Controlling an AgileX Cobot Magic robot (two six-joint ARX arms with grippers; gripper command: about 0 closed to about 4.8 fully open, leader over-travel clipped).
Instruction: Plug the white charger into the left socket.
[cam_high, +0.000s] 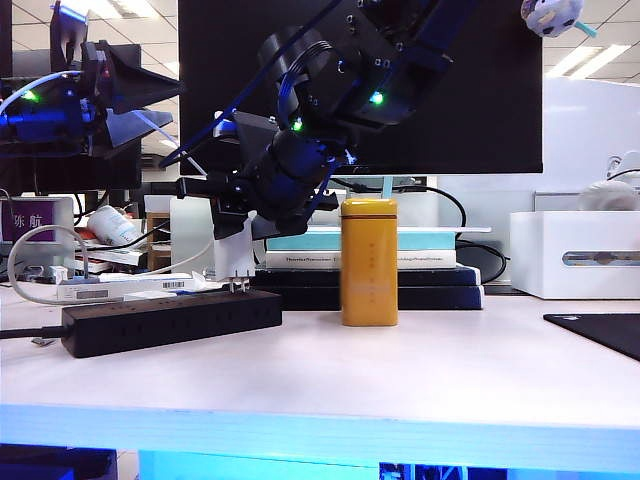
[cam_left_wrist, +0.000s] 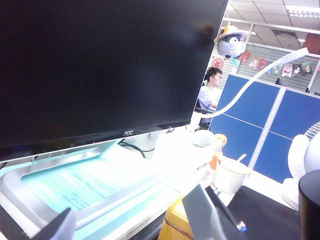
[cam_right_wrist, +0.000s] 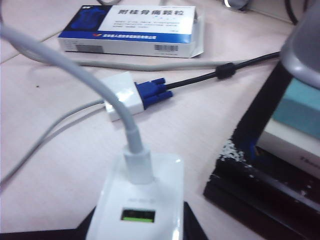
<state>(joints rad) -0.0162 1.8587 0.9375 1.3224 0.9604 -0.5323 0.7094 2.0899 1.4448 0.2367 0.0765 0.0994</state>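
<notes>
We see the right gripper (cam_high: 240, 235) pinching the white charger (cam_high: 236, 255), prongs just above the right end of the power strip (cam_high: 170, 320), the yellow tin (cam_high: 369, 262) well apart, while the left gripper (cam_high: 120, 90) hangs high, jaws spread

We see glossy white plastic on the white charger (cam_right_wrist: 137, 210), matt black plastic on the power strip (cam_high: 170, 320), a smooth yellow tin (cam_high: 369, 262), and a smooth matt bench (cam_high: 400, 370).
</notes>
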